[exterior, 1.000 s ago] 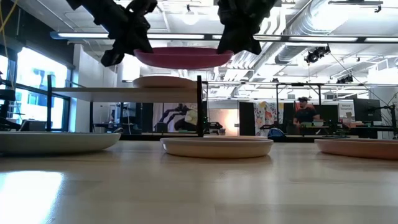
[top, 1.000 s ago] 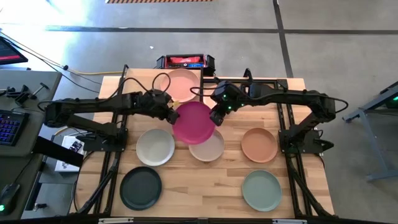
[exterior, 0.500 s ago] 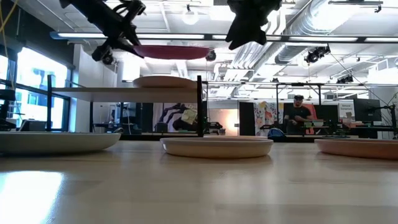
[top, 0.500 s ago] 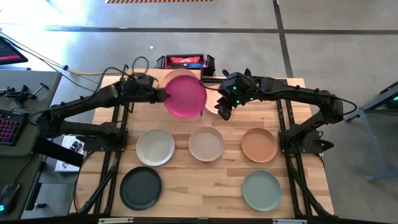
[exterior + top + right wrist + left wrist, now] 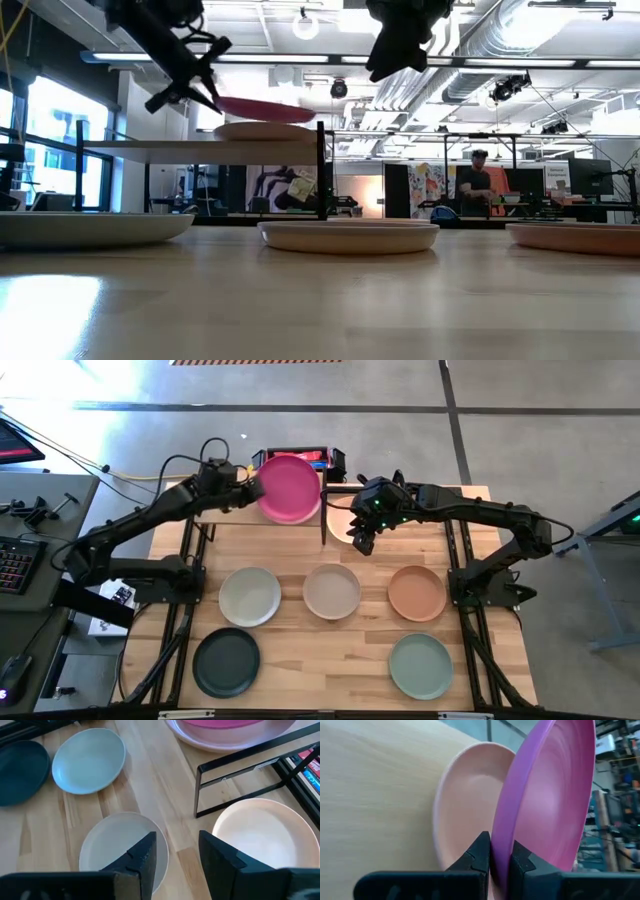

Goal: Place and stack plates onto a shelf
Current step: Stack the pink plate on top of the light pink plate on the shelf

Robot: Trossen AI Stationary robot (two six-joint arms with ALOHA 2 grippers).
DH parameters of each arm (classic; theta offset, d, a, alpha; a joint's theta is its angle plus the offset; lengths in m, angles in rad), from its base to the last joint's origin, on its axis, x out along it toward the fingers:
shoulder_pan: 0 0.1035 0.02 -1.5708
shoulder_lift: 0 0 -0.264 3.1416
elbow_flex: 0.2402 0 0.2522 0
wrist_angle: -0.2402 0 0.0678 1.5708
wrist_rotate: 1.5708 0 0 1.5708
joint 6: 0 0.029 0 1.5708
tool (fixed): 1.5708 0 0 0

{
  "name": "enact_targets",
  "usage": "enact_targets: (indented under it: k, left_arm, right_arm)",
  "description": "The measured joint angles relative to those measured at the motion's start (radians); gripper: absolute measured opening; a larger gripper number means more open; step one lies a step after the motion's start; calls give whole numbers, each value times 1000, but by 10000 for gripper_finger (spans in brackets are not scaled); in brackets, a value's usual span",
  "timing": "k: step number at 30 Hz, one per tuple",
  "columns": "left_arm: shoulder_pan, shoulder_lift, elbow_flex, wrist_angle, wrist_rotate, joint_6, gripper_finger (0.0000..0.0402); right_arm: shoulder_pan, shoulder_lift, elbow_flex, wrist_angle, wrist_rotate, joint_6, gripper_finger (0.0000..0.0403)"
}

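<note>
Near bench [image 5: 340, 650] edge: dark green plate [image 5: 226, 662] and sage plate [image 5: 421, 666]. Middle row: off-white plate [image 5: 250, 596], beige plate [image 5: 331, 591], terracotta plate [image 5: 417, 592]. Far end: shelf [image 5: 200, 146] with pink plate [image 5: 460, 810] on top; peach plate [image 5: 262, 835] on bench beside shelf, under right claw [image 5: 361, 538]. Left claw [image 5: 252, 487] pinched tight on magenta plate [image 5: 290, 488] rim, plate held just above pink plate. Right claw parted, holding nothing, raised beside shelf post.
</note>
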Motion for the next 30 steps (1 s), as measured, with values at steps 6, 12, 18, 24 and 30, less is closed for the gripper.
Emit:
enact_targets:
  k: [6, 12, 18, 24, 30]
  left_arm:
    - [46, 35, 0, 38, 59, -20, 14]
    - [67, 39, 0, 4, 76, -37, 22]
    - [66, 43, 0, -4, 122, -31, 44]
    - [66, 67, 0, -6, 154, -7, 62]
    - [71, 85, 0, -17, 197, 25, 73]
  right_arm:
    - [0, 1, 0, -24, 0, 0, 126]
    - [0, 1, 0, -42, 0, 0, 126]
    - [0, 1, 0, -41, 10, 0, 126]
    - [0, 1, 0, -41, 33, 0, 126]
    - [0, 1, -1, -41, 34, 0, 126]
